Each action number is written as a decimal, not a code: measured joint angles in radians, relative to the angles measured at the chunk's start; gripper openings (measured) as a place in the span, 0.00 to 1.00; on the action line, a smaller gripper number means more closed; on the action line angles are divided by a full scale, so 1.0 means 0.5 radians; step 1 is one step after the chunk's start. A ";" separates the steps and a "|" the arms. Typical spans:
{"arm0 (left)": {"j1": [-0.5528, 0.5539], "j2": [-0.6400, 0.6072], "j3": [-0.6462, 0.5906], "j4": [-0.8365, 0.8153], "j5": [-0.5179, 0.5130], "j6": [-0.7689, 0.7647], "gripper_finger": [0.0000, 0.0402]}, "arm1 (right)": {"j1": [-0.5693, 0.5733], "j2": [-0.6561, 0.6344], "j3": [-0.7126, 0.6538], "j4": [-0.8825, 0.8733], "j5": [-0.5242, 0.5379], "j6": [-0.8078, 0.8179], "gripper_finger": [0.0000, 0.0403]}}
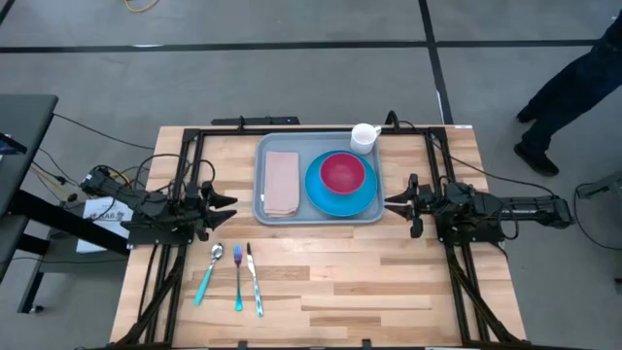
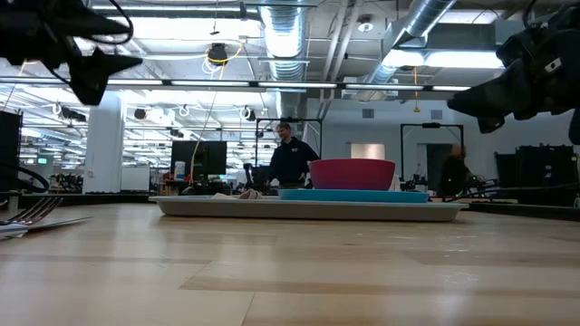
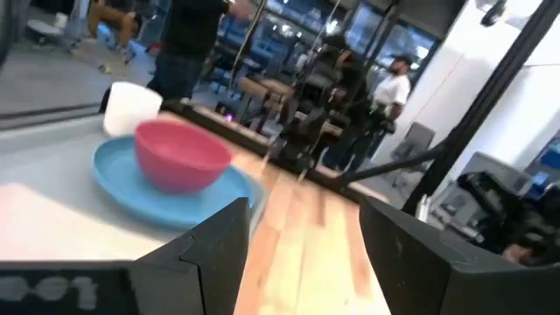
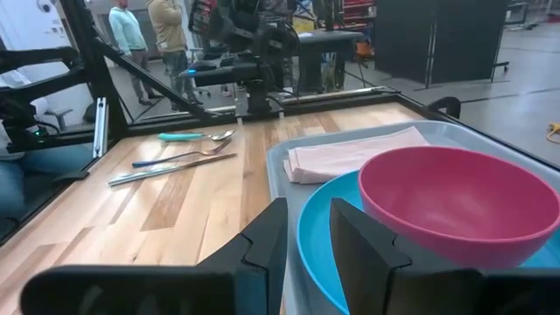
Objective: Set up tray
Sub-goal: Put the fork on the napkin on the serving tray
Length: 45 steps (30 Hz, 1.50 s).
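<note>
The left gripper point(image 1: 225, 202) hangs above the table just off the tray's point(image 1: 267, 216) left edge, fingers spread wide and holding nothing; the right gripper point(image 1: 394, 203) hangs just off the tray's right edge, fingers parted by a narrow gap, also empty. The tray lies flat on the far half of the wooden table point(image 1: 389, 282), between the two grippers. In it a folded pink napkin point(image 1: 282, 182) lies on the left, a blue plate point(image 1: 324, 196) on the right carries a red bowl point(image 1: 342, 172), and a white cup point(image 1: 364, 137) stands at the tray's far right corner. Near the tray's front left corner, out on the table, lie a teal-handled spoon point(image 1: 207, 271), a blue-handled fork point(image 1: 238, 276) and a knife point(image 1: 254, 279), side by side. The setting looks mostly done, with the cutlery the step left. The next move probably calls for the left gripper, which is nearest, to come down over one slim handle and pinch it cleanly off the flat wood.
</note>
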 joint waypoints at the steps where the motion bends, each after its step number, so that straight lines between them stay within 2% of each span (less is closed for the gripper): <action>1: 0.000 0.004 0.025 0.000 0.003 0.013 0.51 | 0.000 0.000 0.000 0.000 0.000 0.000 0.20; 5: 0.000 0.120 0.155 -0.085 -0.013 0.048 0.50 | 0.000 0.001 0.000 0.000 -0.003 0.000 0.20; 10: 0.001 0.474 0.396 -0.324 -0.087 -0.089 0.45 | 0.000 0.001 0.000 -0.001 -0.005 0.000 0.20; 15: 0.002 0.897 0.640 -0.589 -0.072 -0.377 0.40 | 0.000 0.001 -0.001 -0.001 -0.005 0.000 0.20; 19: 0.003 1.182 0.757 -0.772 -0.076 -0.861 0.41 | 0.000 0.001 -0.001 -0.001 -0.005 0.000 0.20; 26: 0.004 1.587 0.831 -0.801 0.281 -1.534 0.44 | 0.000 0.001 -0.001 -0.002 -0.006 0.000 0.20; 33: -0.019 1.815 1.094 -0.862 0.303 -1.758 0.39 | 0.000 0.001 -0.002 -0.002 -0.006 0.000 0.20; 36: -0.059 1.907 1.244 -1.100 0.307 -1.895 0.37 | 0.000 0.002 -0.002 -0.002 -0.006 0.000 0.20; 40: -0.130 2.090 1.440 -1.475 0.395 -2.224 0.32 | 0.000 0.002 -0.002 -0.002 -0.006 0.000 0.20; 45: -0.193 2.371 1.632 -1.669 0.544 -2.467 0.27 | 0.000 0.002 -0.002 -0.002 -0.006 0.000 0.20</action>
